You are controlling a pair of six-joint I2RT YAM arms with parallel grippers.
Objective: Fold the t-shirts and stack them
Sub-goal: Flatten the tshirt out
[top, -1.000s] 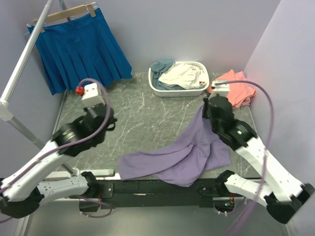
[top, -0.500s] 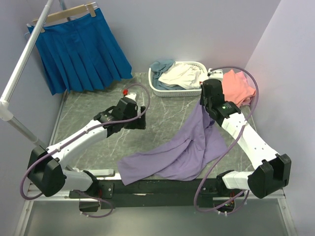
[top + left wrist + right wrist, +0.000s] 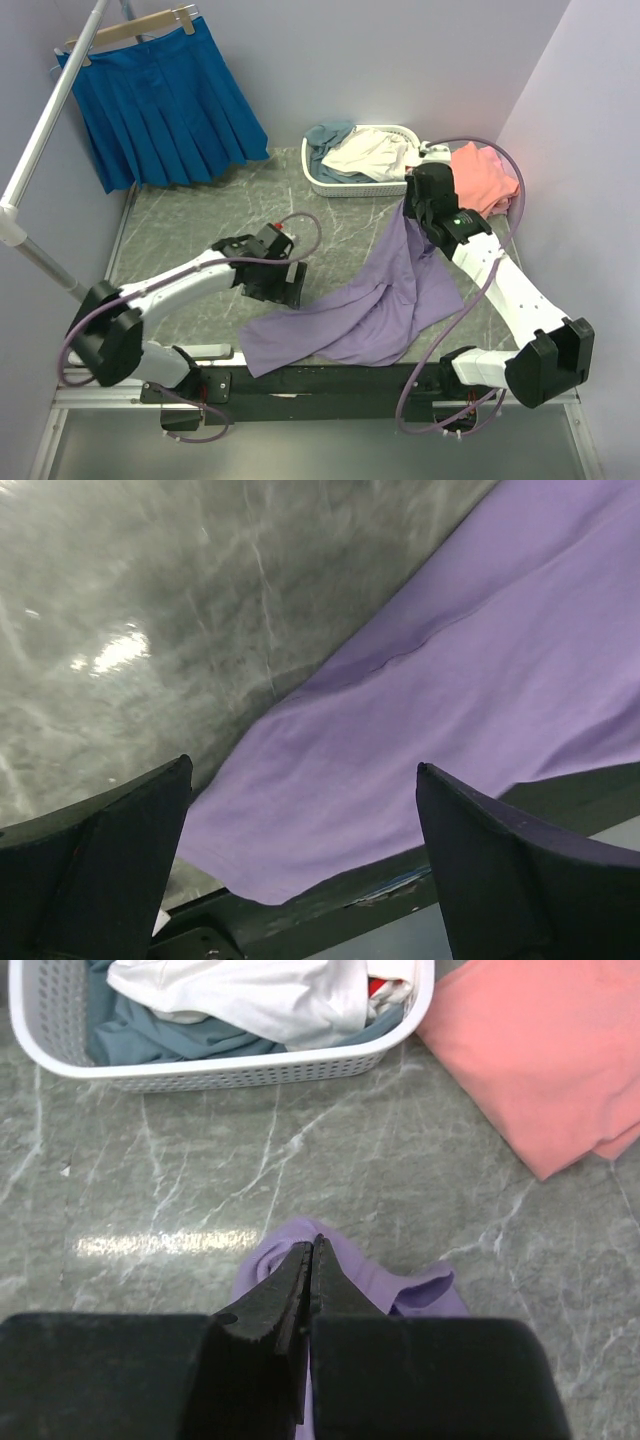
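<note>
Folding under way: my right gripper (image 3: pixel 312 1248), pinched shut on a bunched edge of the lavender t-shirt (image 3: pixel 375 300), holds that end up near the white basket (image 3: pixel 200 1072). The rest trails across the grey table (image 3: pixel 200 220) to its near edge. My left gripper (image 3: pixel 302 770), jaws wide and empty, hovers over the shirt's left edge, placed, I judge, to take a second hold and stretch the tee flat. The folded coral tee (image 3: pixel 530 1050) lies far right, likely the stack's base.
</note>
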